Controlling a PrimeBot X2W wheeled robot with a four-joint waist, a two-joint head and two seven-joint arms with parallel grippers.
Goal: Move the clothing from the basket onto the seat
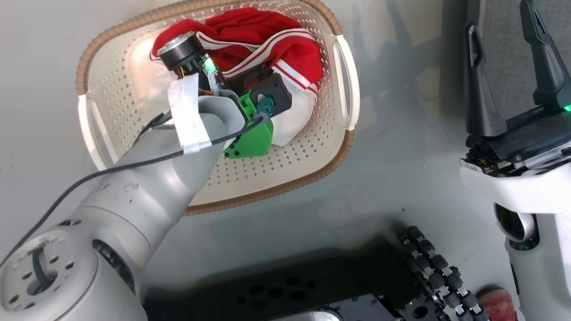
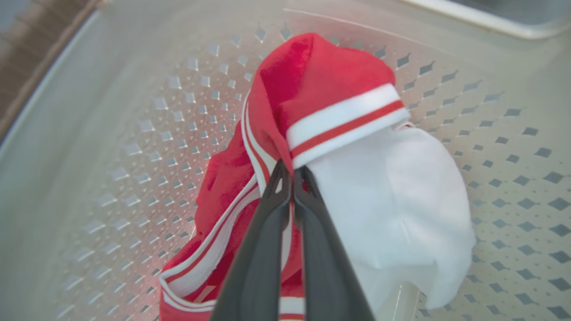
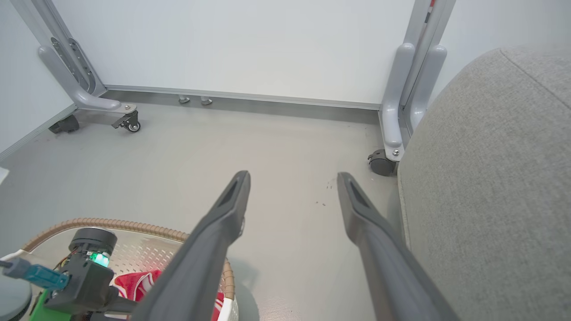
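The left hand (image 2: 292,171) was down inside the basket (image 1: 285,160), near the upper middle of the head view. Its two dark fingers were pressed together, pinching a fold of the clothing (image 2: 321,71) right where a white band met the red cloth. The red and white pile lay on the basket's holey bottom, bunched toward the top edge in the head view. The seat (image 3: 490,178), a big grey cushion at the right side of the right wrist view, had no clothes on the part I could see.

I'd say the step was the grab: the cloth was caught but not lifted out yet. Next, I think the arm would need to rise high enough for the hanging cloth to clear the brown rim. Then it would swing over to the seat and let go. The cloth looked floppy, so a bit might snag or slip.

The right hand (image 3: 293,176) was spread wide, holding nothing, over the floor (image 3: 267,133) between basket and seat.

The floor was smooth, grey and a little shiny. At the top of the right wrist view stood a pale wall panel (image 3: 245,44) on grey metal legs (image 3: 84,89) with small wheels (image 3: 381,161).
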